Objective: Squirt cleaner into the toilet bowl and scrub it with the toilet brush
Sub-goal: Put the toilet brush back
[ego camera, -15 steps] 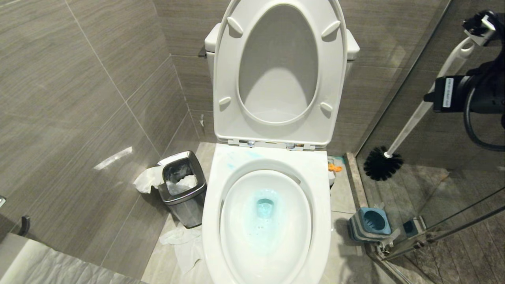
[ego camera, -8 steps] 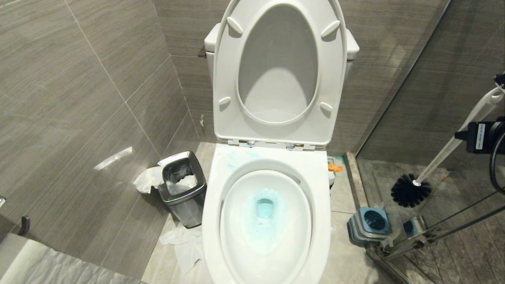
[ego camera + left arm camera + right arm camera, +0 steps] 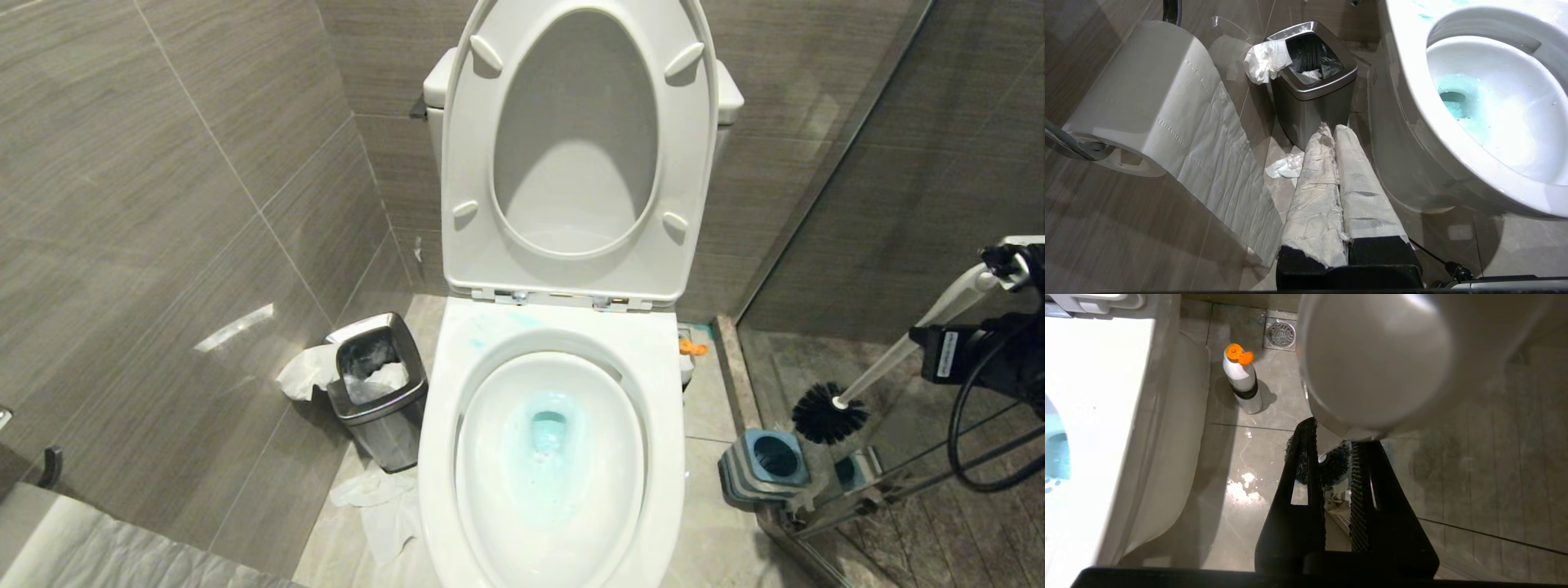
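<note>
The right gripper [image 3: 1331, 457] has its fingers clamped on the toilet brush [image 3: 902, 351] handle, the black bristle head hanging just above the blue holder [image 3: 767, 465] beside the toilet bowl [image 3: 551, 457]. Cleaner [image 3: 549, 429] tints the drain. The left gripper [image 3: 1336, 134], paper-wrapped fingers together, sits near the steel bin [image 3: 1312, 81].

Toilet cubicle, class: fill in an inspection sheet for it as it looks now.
Surface: grey tile floor, wet patch beside the toilet.
Job's things: toilet bowl open, cleaner tinting the drain; toilet brush above its holder.
Clutter: tissue on floor; waste bin overflowing; orange-capped bottle.
Grippers: right gripper shut on the brush handle; left gripper shut, paper-wrapped.
Cables: black cable at right arm.
Surroundings: tiled walls, glass partition.
</note>
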### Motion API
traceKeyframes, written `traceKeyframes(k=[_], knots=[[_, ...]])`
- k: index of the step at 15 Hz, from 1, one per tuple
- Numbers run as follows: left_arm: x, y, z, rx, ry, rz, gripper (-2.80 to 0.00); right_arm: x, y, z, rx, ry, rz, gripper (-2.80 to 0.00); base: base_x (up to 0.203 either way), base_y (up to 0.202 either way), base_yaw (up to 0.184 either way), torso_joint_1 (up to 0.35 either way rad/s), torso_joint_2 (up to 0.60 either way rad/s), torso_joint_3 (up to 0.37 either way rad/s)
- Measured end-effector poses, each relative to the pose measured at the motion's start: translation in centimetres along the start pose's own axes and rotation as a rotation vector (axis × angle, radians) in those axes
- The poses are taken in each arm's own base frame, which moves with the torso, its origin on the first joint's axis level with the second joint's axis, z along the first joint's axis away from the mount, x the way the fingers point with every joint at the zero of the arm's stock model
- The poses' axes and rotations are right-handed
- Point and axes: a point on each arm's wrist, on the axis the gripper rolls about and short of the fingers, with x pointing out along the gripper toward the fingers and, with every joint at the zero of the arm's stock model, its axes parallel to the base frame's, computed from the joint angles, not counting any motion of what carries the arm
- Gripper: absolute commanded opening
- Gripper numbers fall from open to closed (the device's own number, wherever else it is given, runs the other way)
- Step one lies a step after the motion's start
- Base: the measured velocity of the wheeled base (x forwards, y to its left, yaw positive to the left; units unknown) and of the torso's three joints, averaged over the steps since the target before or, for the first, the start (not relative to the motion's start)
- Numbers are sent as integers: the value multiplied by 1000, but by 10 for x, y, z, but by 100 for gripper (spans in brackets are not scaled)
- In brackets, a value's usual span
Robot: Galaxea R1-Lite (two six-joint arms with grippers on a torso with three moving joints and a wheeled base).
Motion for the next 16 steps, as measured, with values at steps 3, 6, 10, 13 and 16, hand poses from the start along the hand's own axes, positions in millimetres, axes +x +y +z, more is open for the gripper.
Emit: traceKeyframes(k=[3,6,10,13,16], knots=[[0,0,0,0,0,0,-280,10,1,-16,5,39,1,-280,0,0,0,0,0,0],[0,0,0,0,0,-1,-280,20,2,-25,7,54,0,-280,0,0,0,0,0,0],[0,0,0,0,0,1,-280,39,3,-37,52,68,-7,-280,0,0,0,0,0,0],[0,0,0,0,0,-1,-280,54,0,-48,62,105,-21,-280,0,0,0,0,0,0],[0,0,0,-1,0,-1,-280,69,-2,-58,66,109,-32,-280,0,0,0,0,0,0]])
